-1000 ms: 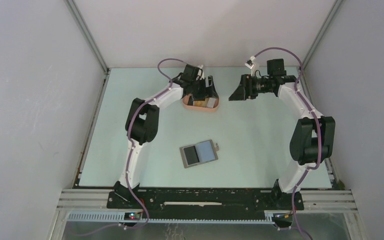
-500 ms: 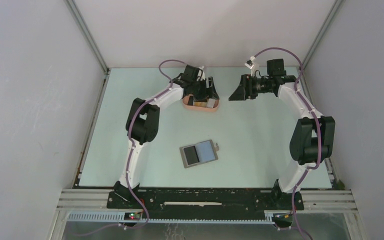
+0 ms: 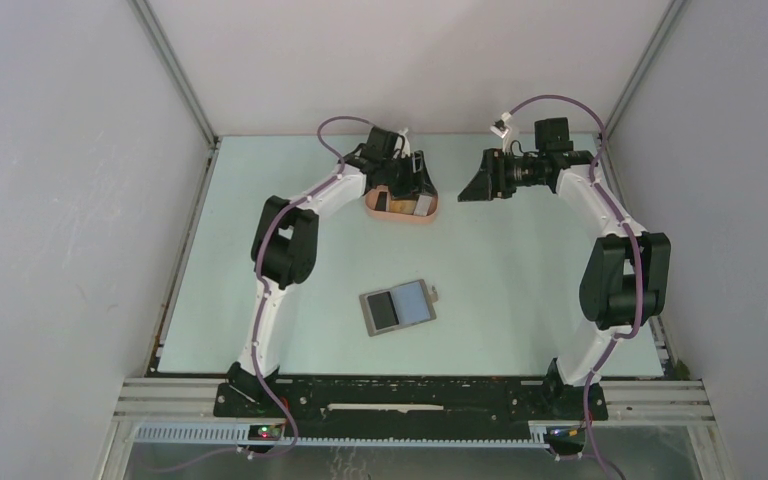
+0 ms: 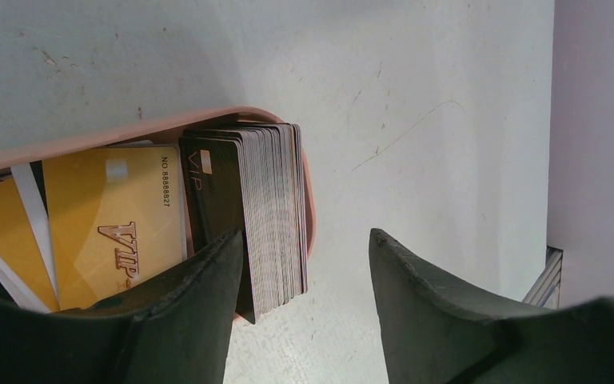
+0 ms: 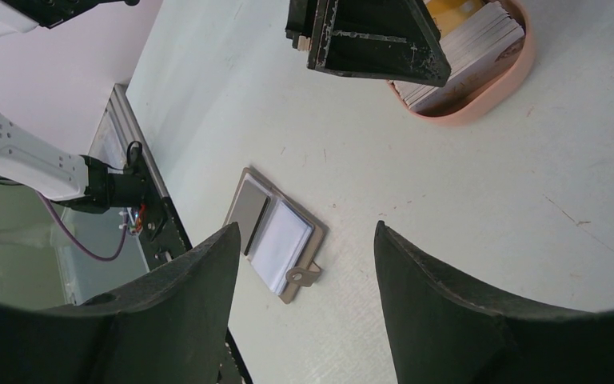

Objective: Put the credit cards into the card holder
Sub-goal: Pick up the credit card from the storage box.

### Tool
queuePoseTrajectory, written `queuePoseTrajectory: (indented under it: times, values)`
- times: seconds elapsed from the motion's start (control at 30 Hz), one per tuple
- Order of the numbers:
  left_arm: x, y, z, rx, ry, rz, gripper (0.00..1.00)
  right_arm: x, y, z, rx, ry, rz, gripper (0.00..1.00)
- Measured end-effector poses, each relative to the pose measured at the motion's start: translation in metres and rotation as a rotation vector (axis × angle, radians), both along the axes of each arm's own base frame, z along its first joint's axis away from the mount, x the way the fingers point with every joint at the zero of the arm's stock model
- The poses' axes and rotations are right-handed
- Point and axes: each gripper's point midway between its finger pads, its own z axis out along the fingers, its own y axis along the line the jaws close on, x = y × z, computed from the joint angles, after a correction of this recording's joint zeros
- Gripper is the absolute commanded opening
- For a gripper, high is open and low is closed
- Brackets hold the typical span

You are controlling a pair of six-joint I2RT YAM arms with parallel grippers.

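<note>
The card holder (image 3: 366, 312) lies open and flat at mid-table, with a dark card (image 3: 384, 312) in its left half and a pale card (image 3: 415, 302) in its right half; its snap tab (image 5: 300, 276) shows in the right wrist view. More credit cards sit in the pink tray (image 3: 400, 215): a thick stack on edge (image 4: 272, 216) fronted by a black card, and yellow VIP cards (image 4: 120, 224). My left gripper (image 4: 305, 236) is open over the tray's right end, with the stack between its jaws beside the left finger (image 4: 200, 304). My right gripper (image 3: 475, 186) is open and empty, raised right of the tray.
The tray's rim (image 4: 308, 200) runs between the left jaws, and the right finger (image 4: 440, 304) is outside it over bare table. The enclosure's back wall stands close behind both grippers. The table's edge rail (image 5: 140, 160) shows in the right wrist view.
My left gripper has shifted slightly over the tray's right end. The right arm, the card holder and the tray have not moved.
</note>
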Motion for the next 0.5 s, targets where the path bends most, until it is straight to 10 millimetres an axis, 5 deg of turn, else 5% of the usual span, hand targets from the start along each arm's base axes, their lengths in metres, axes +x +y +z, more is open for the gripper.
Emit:
queuePoseTrajectory:
  times: [0.5]
  values:
    - [0.0085, 0.0022, 0.0063, 0.034, -0.030, 0.012, 0.79, -0.0011, -0.0003, 0.0004, 0.005, 0.006, 0.002, 0.71]
